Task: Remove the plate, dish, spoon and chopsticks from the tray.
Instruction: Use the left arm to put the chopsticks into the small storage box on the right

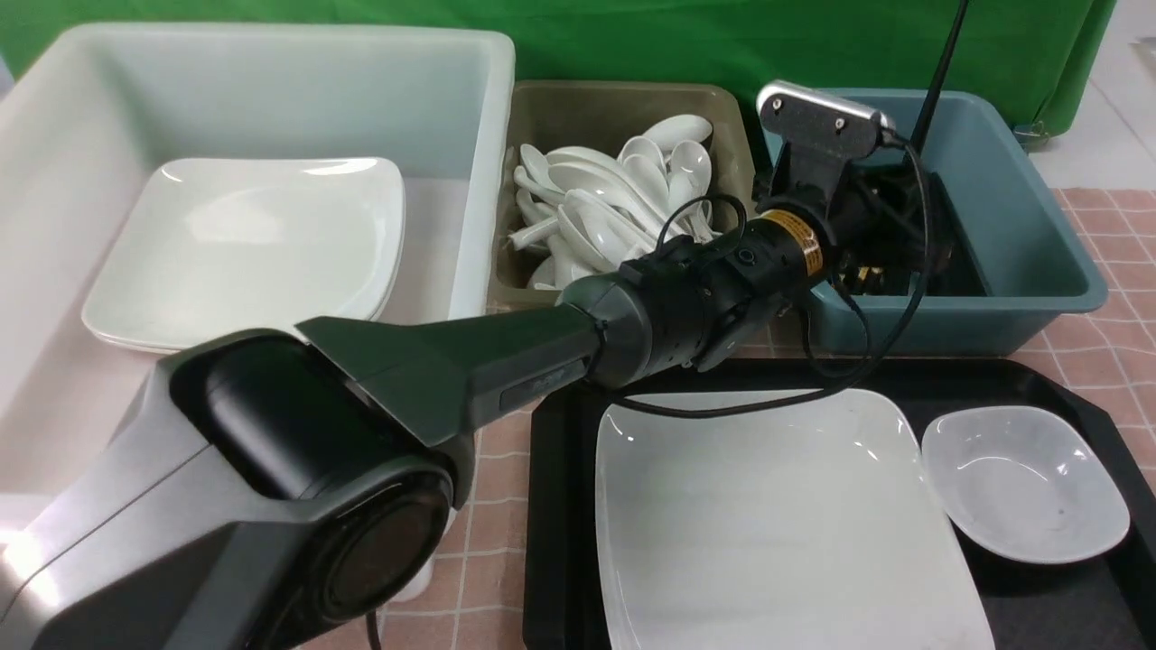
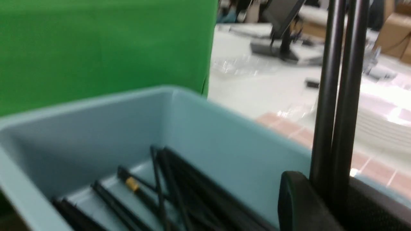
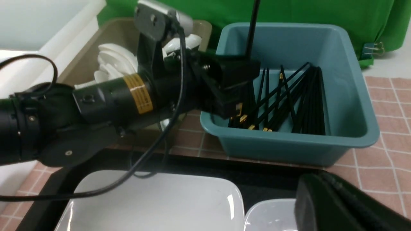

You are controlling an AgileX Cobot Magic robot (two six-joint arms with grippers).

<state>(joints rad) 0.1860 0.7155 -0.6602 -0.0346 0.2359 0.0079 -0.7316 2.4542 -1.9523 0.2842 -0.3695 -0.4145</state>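
Note:
My left gripper [image 1: 880,257] reaches over the blue bin [image 1: 1039,271] and is shut on the pair of black chopsticks [image 1: 939,81], which stand upright. The left wrist view shows the chopsticks [image 2: 337,96] clamped in the gripper [image 2: 327,189]. On the black tray [image 1: 560,506] lie the large white plate [image 1: 777,524] and, to its right, the small white dish [image 1: 1025,483]. No spoon shows on the tray. My right gripper [image 3: 321,181] is shut and empty, hovering off the tray's near right side. It is out of the front view.
The blue bin [image 3: 353,96] holds several black chopsticks. An olive bin [image 1: 542,117] left of it holds several white spoons. A big white tub [image 1: 271,81] at far left holds stacked white plates [image 1: 253,244]. The left arm spans the tray's far edge.

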